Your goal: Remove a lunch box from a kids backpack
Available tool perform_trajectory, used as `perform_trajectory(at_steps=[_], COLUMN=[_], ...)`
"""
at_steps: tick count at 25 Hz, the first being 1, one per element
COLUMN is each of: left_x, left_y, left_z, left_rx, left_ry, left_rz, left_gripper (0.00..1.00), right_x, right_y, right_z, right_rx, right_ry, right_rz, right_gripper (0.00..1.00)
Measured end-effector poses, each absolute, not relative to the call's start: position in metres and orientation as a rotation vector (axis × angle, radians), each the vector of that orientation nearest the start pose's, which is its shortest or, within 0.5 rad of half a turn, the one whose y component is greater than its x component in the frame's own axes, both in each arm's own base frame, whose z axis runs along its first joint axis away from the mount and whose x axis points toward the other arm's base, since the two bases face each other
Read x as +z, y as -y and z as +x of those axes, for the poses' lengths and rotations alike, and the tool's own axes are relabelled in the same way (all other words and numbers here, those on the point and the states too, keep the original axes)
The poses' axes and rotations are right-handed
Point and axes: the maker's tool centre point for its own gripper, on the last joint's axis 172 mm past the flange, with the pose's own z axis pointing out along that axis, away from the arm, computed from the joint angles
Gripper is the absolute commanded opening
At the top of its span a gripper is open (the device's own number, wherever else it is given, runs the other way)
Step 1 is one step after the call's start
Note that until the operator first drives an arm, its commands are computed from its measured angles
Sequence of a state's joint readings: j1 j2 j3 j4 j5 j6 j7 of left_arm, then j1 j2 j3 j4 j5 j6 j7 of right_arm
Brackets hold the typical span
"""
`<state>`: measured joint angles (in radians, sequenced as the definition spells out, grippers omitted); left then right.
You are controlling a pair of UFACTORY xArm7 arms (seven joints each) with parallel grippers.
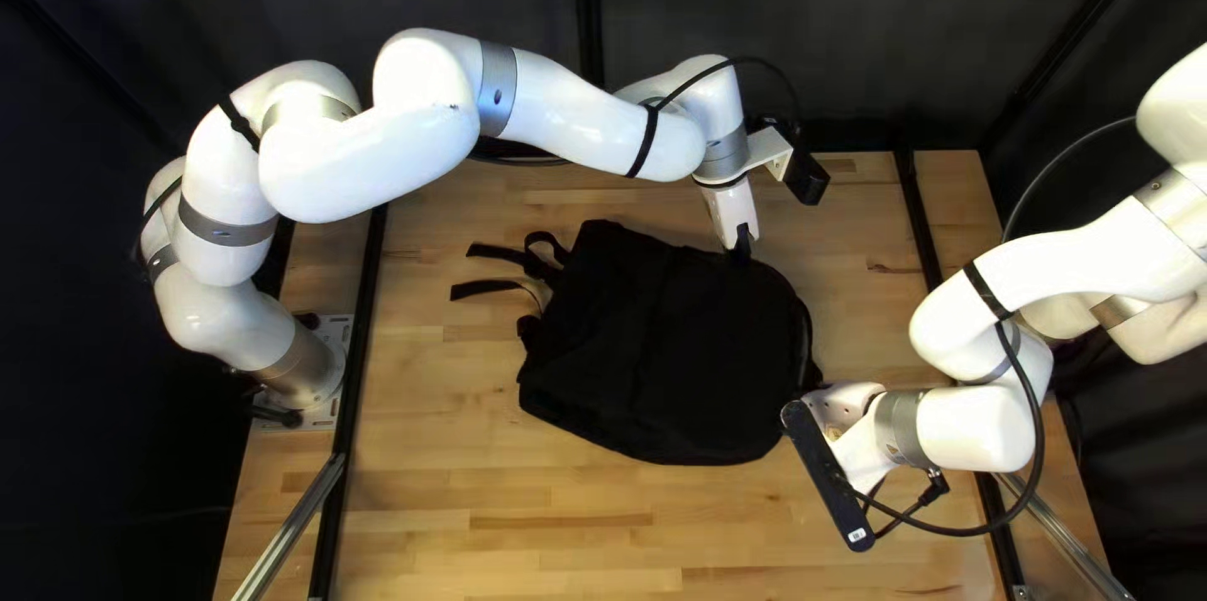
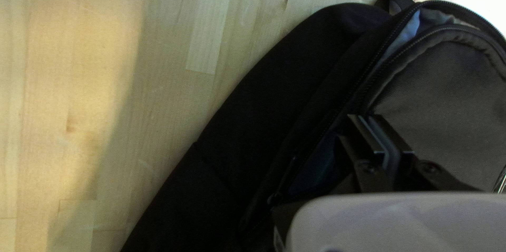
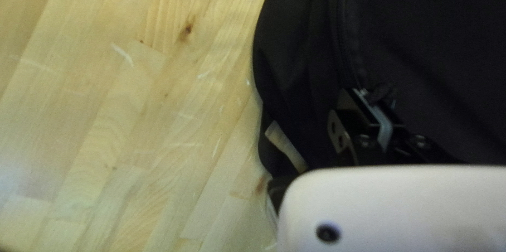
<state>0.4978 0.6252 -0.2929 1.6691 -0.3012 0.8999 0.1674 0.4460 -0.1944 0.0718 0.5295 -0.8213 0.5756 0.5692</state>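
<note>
The black backpack [image 1: 654, 350] lies on the table, its main zipper partly open. At its far edge, my left gripper [image 1: 743, 242] reaches down. In the left wrist view, my left gripper [image 2: 363, 119] is shut on the edge of the backpack's flap [image 2: 437, 88], beside the open gap with blue-grey lining. My right gripper [image 1: 840, 415] is at the backpack's right edge, its fingers hidden in the top left view. In the right wrist view, my right gripper [image 3: 371, 96] is shut on a dark zipper pull [image 3: 383, 93] at the end of a zipper line. No lunch box shows.
Loose straps [image 1: 488, 288] spread from the backpack's left side over the wooden table [image 1: 503, 526]. A pale tag [image 3: 284, 145] sticks out beside my right gripper. My left arm [image 1: 566, 117] crosses above the table's far side.
</note>
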Motion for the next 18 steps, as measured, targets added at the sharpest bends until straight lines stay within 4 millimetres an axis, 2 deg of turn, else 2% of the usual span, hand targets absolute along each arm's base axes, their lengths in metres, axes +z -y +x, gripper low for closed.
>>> perform_trajectory(at_steps=[18], left_x=[0.1438], left_y=[-0.1078], left_z=[0.6614], left_rx=[-0.437], left_ry=[0.532], left_rz=[-3.436], left_gripper=[0.00], right_x=[0.1171], right_y=[-0.1594], right_z=[0.4027], right_rx=[-0.635], right_ry=[1.131], right_rz=[-3.224], right_gripper=[0.00])
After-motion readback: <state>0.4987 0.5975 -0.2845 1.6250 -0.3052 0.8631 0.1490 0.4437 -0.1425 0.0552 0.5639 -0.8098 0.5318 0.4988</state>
